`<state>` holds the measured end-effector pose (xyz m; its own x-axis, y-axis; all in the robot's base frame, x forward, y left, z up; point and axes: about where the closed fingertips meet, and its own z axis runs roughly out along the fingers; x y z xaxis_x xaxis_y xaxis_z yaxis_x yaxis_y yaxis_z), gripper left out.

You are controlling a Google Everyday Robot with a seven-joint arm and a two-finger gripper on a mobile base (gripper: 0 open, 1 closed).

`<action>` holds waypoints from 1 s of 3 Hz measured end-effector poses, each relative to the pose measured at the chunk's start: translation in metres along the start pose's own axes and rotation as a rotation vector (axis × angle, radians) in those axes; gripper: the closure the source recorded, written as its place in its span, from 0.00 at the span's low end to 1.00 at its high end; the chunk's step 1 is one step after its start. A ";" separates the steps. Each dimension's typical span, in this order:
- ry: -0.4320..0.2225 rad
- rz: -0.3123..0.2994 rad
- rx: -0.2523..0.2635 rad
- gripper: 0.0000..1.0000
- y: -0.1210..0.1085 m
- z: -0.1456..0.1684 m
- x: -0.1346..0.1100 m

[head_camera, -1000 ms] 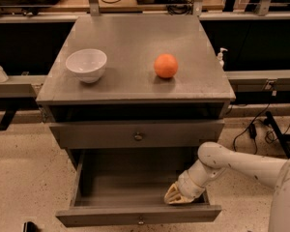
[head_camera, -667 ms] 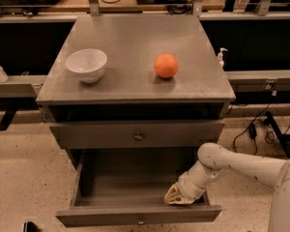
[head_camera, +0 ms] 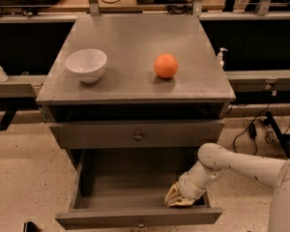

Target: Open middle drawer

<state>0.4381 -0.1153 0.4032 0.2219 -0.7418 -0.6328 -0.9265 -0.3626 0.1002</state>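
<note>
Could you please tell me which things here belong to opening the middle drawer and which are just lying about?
Part of the job: middle drawer, pulled out; claw, inside its front right corner.
Just lying about: white bowl and orange on the cabinet top; taller-fronted drawer above.
</note>
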 end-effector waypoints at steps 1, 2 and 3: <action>0.002 0.046 0.112 0.93 0.013 -0.034 -0.002; -0.014 0.052 0.187 1.00 0.024 -0.061 -0.010; -0.031 0.032 0.240 1.00 0.037 -0.087 -0.025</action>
<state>0.4249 -0.1590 0.4897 0.1847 -0.7317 -0.6561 -0.9795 -0.1914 -0.0624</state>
